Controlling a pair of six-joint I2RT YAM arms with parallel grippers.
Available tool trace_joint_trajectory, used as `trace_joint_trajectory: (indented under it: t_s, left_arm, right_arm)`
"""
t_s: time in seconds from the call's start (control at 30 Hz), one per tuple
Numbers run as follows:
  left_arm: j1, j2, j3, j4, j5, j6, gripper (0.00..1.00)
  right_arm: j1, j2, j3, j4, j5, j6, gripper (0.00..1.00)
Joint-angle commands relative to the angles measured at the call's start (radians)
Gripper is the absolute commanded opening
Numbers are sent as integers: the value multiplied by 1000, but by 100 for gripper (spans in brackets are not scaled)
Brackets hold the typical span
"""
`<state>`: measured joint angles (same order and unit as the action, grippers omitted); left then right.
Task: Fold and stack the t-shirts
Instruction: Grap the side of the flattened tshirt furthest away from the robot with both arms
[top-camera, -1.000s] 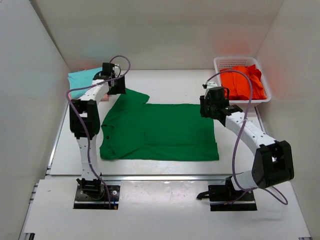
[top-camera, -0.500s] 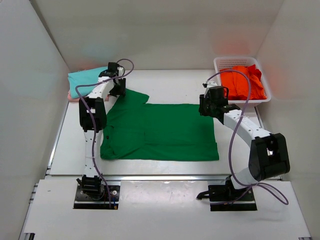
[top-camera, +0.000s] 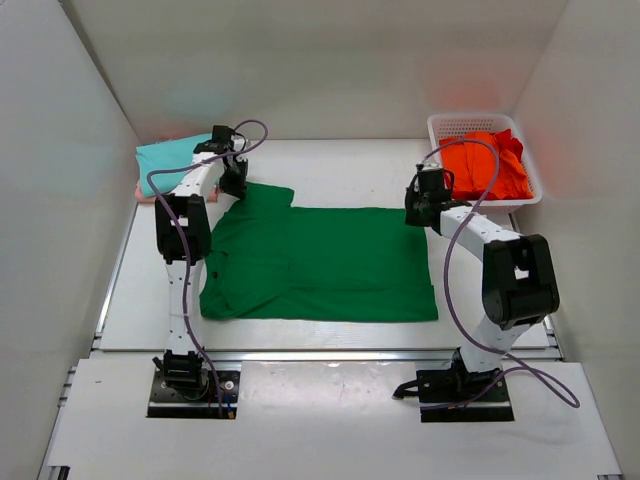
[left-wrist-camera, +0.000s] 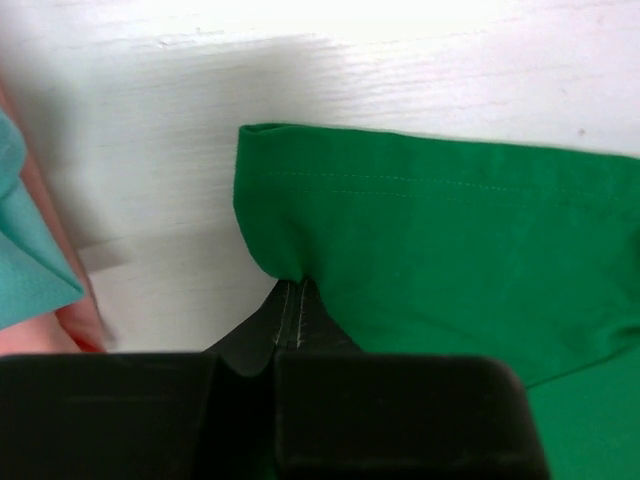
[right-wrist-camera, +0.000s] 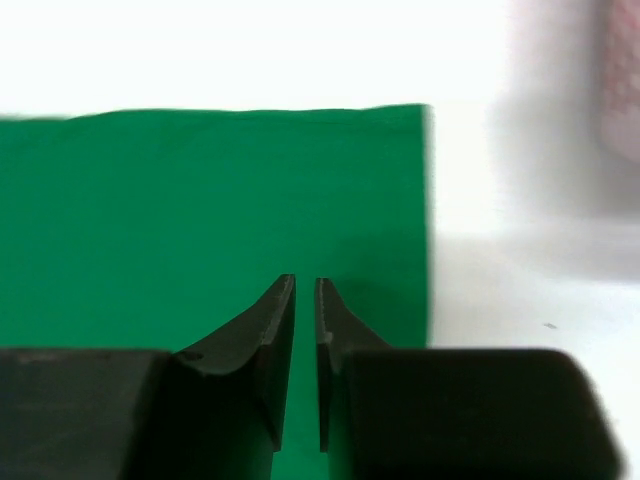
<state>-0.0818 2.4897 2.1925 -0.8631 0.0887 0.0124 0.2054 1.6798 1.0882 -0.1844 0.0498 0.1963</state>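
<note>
1. My left gripper (left-wrist-camera: 290, 292) is clamped on the sleeve hem of the dark green t-shirt (left-wrist-camera: 450, 240); it has moved down a little in the last half second.
2. My right gripper (right-wrist-camera: 305, 285) has pushed farther out; jaws nearly together with a thin slit, shirt corner just ahead-right of the tips, pinch unclear.

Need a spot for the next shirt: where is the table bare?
Bare: the far strip between teal shirt and basket, beyond the green shirt; a thin strip along its near edge. Crowded: the middle under the green shirt, and both far corners.
</note>
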Motion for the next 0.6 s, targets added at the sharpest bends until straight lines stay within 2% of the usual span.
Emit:
trace_joint_trajectory:
  t_s: [0.0,0.07,0.13,0.23,0.33,0.57]
  left_arm:
    - [0,-49,-66,-51,112,26,0]
    - [1,-93,-128,-21,122,20,0]
    - [8,-142,-224,33,141,6,0]
    - [25,-210,-318,102,144,-5,0]
    - [22,-238,-338,121,143,-3,0]
    - [24,-212,-280,78,149,4,0]
  right_arm:
    - [-27,18,18,83,146,130,12]
    - [-34,40,24,102,183,164,14]
    - [-40,95,80,82,209,207,20]
    - [-51,159,165,42,210,226,22]
    - [-60,230,234,7,200,241,21]
    - [-60,397,418,-128,254,233,29]
